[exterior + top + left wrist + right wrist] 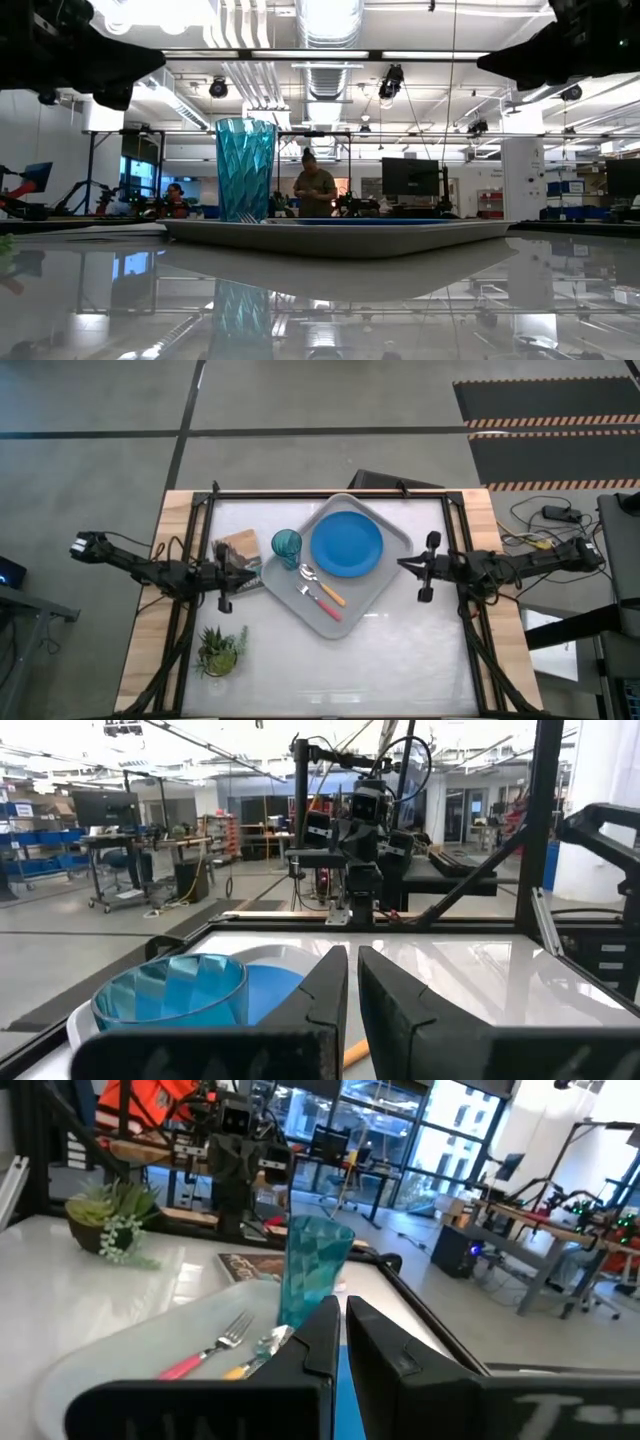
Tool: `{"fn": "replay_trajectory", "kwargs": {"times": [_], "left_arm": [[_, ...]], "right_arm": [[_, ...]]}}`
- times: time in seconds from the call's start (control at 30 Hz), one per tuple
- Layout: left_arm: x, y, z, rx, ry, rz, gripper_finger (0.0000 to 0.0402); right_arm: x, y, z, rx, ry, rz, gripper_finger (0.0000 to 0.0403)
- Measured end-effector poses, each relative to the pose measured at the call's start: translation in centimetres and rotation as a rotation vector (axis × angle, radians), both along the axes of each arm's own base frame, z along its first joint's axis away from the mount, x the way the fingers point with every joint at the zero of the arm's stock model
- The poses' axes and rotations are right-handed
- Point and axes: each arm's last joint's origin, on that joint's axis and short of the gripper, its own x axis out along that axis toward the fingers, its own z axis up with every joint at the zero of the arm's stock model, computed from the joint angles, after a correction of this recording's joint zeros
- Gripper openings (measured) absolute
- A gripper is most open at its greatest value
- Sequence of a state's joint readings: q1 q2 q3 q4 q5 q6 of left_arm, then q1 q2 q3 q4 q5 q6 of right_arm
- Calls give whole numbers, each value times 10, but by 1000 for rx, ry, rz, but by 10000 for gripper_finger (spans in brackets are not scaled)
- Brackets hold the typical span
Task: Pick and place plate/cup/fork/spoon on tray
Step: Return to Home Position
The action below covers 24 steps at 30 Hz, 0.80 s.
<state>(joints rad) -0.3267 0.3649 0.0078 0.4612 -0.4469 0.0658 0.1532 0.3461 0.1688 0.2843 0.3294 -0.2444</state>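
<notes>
On the tray [358, 588], the plate [347, 546] lies flat, the cup [286, 544] stands upright beside it, and the fork [322, 605] and spoon [322, 586] lie together. The left gripper [351, 956] and right gripper [341, 1306] flank the tray, their fingers narrow and empty.

Ceiling strip lights [330, 20] flood the workshop evenly. The glossy white tabletop [420, 300] mirrors the translucent teal-blue tumbler [244, 168] and large light grey rectangular tray [340, 235]; a dark robot arm [70, 50] reads as a backlit silhouette.
</notes>
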Motion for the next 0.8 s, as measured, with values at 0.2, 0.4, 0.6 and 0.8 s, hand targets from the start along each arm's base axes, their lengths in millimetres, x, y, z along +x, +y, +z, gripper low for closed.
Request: {"fn": "replay_trajectory", "kwargs": {"times": [0.2, 0.4, 0.6, 0.8], "left_arm": [[0, 0, -1, 1, 6, 0, 11], [2, -1, -4, 9, 34, 0, 11], [5, -2, -7, 20, 66, 0, 11], [7, -2, -11, 32, 100, -1, 11]], "right_arm": [[-19, -3, 1, -17, -14, -2, 13], [-33, -4, -3, -35, -40, 49, 13], [-38, -3, 0, -58, -87, 84, 13], [-32, 0, -15, -78, -85, 167, 13]]}}
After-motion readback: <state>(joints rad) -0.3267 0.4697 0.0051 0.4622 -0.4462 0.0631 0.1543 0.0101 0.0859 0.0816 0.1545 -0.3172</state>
